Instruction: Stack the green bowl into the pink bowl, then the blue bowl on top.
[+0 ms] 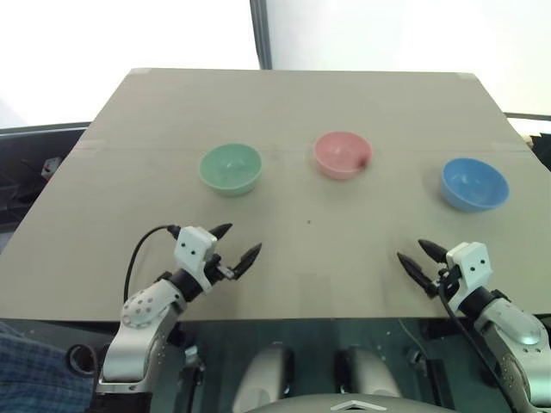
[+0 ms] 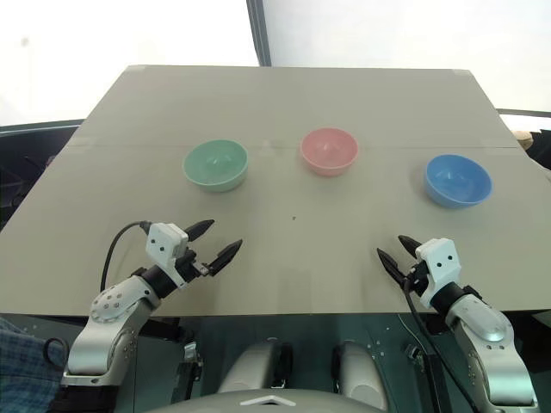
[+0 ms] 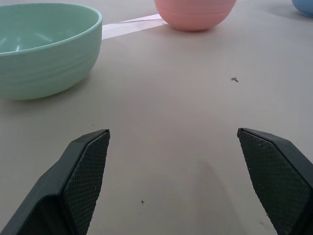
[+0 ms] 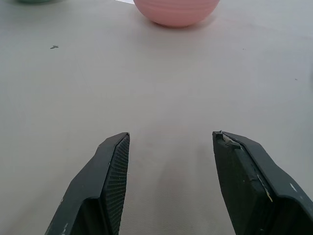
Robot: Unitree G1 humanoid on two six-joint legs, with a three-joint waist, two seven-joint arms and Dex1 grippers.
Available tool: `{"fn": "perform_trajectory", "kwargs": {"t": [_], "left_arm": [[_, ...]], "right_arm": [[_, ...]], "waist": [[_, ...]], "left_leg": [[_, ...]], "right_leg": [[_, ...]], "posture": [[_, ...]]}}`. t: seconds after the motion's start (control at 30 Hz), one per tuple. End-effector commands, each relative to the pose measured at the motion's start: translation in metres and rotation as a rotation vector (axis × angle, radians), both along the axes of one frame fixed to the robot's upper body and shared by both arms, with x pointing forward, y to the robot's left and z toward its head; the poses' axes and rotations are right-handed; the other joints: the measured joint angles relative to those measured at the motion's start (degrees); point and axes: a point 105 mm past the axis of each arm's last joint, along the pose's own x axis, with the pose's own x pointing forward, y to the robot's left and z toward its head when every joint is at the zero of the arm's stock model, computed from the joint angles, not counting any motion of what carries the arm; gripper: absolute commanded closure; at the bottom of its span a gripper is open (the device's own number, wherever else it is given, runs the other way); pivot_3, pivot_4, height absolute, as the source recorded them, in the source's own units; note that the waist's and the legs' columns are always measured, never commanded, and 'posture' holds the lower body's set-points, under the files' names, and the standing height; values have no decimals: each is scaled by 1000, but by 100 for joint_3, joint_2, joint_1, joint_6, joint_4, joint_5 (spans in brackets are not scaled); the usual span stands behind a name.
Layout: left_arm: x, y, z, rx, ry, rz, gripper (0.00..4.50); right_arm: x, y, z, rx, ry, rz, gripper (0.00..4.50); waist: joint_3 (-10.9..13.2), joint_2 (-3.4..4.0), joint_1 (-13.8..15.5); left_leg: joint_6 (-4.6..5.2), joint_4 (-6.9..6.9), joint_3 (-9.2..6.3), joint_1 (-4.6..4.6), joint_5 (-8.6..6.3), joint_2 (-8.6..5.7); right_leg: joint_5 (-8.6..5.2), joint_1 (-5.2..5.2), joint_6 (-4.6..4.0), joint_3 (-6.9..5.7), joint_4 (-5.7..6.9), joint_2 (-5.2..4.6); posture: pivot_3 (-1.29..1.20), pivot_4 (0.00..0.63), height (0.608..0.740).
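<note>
Three bowls stand apart in a row across the middle of the table (image 1: 284, 103): the green bowl (image 1: 231, 168) on the left, the pink bowl (image 1: 342, 154) in the centre, the blue bowl (image 1: 473, 183) on the right. My left gripper (image 1: 238, 244) hovers open over the table's near edge, in front of the green bowl (image 3: 44, 49), with nothing between its fingers. My right gripper (image 1: 419, 260) is open and empty too, near the front edge, short of the blue bowl. The pink bowl (image 4: 176, 12) lies ahead of it.
A strip of pale tape (image 3: 129, 27) runs across the table behind the bowls. The table's front edge (image 1: 284, 320) lies just under both grippers. A dark speck (image 1: 309, 223) marks the bare tabletop between the bowls and the grippers.
</note>
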Motion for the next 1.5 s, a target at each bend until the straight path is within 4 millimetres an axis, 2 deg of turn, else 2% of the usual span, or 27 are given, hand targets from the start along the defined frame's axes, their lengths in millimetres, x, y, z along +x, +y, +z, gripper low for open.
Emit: {"fn": "perform_trajectory", "kwargs": {"t": [0.03,0.13,0.7,0.87,1.03,1.13,1.3,1.37,1.5], "left_arm": [[0,-5,20,-33,-78,-19,70],[0,-4,26,-57,-93,-25,70],[-3,-3,30,-63,-99,-31,70],[-2,-5,30,-69,-102,-32,70],[-5,-14,51,-189,-163,-85,70],[-9,-16,56,-226,-162,-125,70],[-15,-15,58,-278,-133,-185,70],[-16,-16,61,-288,-134,-212,70],[-14,-16,66,-287,-148,-211,70]], "right_arm": [[3,2,15,11,-74,-1,1683],[6,5,15,22,-80,-7,1683],[7,5,15,28,-87,-5,1683],[10,-1,16,15,-95,-17,1683],[18,0,15,-25,-98,7,1683],[31,-1,16,-46,-94,4,1683],[70,23,23,-241,-99,112,1683],[90,42,30,-282,-89,161,1683],[113,96,56,-275,-84,354,1683]], "waist": [[0,0,0],[0,0,0],[0,0,0],[0,0,0],[0,-1,-1],[0,0,-8],[-1,3,-61],[-1,3,-60],[1,4,-88]], "left_leg": [[0,0,0,0,0,0],[0,0,0,0,0,0],[0,0,0,0,0,0],[0,0,0,0,0,0],[1,1,1,0,0,-1],[0,2,1,0,0,-1],[-1,4,6,4,1,-1],[-1,5,5,5,2,0],[-3,5,4,5,4,-1]], "right_leg": [[0,0,0,0,0,0],[0,0,0,0,0,0],[4,0,7,-1,-2,1],[4,0,7,-1,-2,1],[4,0,7,-1,-2,1],[4,1,7,-1,-2,1],[4,3,6,1,7,3],[3,2,5,0,10,6],[4,1,6,-1,12,10]], "posture": [[0,150,740],[0,150,740],[0,150,740],[0,150,740],[0,150,740],[0,150,740],[0,150,740],[0,150,740],[0,150,740]]}}
